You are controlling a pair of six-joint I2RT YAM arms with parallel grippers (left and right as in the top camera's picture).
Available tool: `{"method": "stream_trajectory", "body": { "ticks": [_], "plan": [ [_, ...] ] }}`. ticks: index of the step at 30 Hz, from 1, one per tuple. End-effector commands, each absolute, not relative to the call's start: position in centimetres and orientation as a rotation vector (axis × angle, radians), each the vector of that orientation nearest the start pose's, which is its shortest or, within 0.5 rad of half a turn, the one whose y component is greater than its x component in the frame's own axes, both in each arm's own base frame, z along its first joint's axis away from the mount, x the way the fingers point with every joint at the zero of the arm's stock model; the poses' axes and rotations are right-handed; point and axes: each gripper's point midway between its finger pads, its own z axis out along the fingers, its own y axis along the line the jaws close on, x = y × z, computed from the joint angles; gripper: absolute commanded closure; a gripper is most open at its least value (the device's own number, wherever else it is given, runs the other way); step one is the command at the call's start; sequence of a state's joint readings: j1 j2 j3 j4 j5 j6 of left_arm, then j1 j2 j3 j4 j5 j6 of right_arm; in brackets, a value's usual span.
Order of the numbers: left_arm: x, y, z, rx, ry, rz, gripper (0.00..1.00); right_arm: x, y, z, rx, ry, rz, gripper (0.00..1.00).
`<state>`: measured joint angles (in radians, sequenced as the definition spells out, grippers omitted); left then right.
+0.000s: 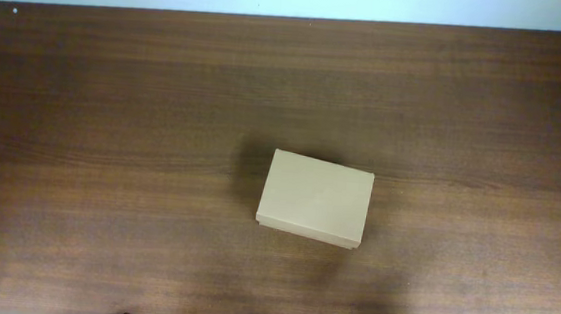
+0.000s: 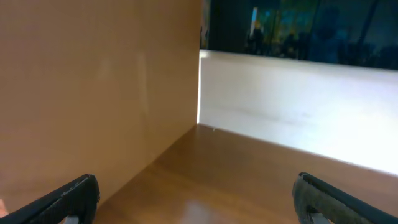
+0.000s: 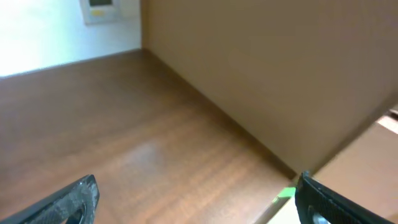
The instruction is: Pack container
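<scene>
left claw (image 2: 196,193) spread wide | right claw (image 3: 198,190) spread wide | overhead alone shows closed container (image 1: 314,199) on table (image 1: 83,111)

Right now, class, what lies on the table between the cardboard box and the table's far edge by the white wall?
Nothing. The overhead view shows only bare wooden table from the box to that edge.

Soft, even light is falling from above onto the bench (image 1: 113,114), and the box (image 1: 314,198) is casting a faint shadow to its left. Both wrist views are showing blur; a pale wall (image 3: 37,37) is glaring overexposed, and a dull sheen is lying on the bench.
</scene>
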<state>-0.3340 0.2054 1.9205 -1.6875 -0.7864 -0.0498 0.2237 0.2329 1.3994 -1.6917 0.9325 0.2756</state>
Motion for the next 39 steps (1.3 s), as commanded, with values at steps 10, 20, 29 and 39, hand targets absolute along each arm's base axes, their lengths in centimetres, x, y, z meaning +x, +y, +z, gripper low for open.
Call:
{"method": "stream_trajectory", "body": {
  "ticks": [10,20,29,39],
  "plan": [
    [-3.6,14.4,31.9,-0.326,1.737,0.442,0.01,-1.5,-13.7,26.6,0.513,1.932,-0.760,0.01],
    [5.5,11.5,29.6,-0.351,1.779,0.367,0.01,5.0,-11.4,27.4,0.497,1.836,-0.556,0.01],
    [12.1,9.6,28.3,-0.566,1.626,0.224,0.01,12.3,-7.2,26.7,0.322,1.795,-0.342,0.01],
    [17.8,6.3,23.5,-0.660,1.555,0.096,0.01,15.0,-5.7,26.6,0.447,1.699,-0.113,0.01]
  ]
}}
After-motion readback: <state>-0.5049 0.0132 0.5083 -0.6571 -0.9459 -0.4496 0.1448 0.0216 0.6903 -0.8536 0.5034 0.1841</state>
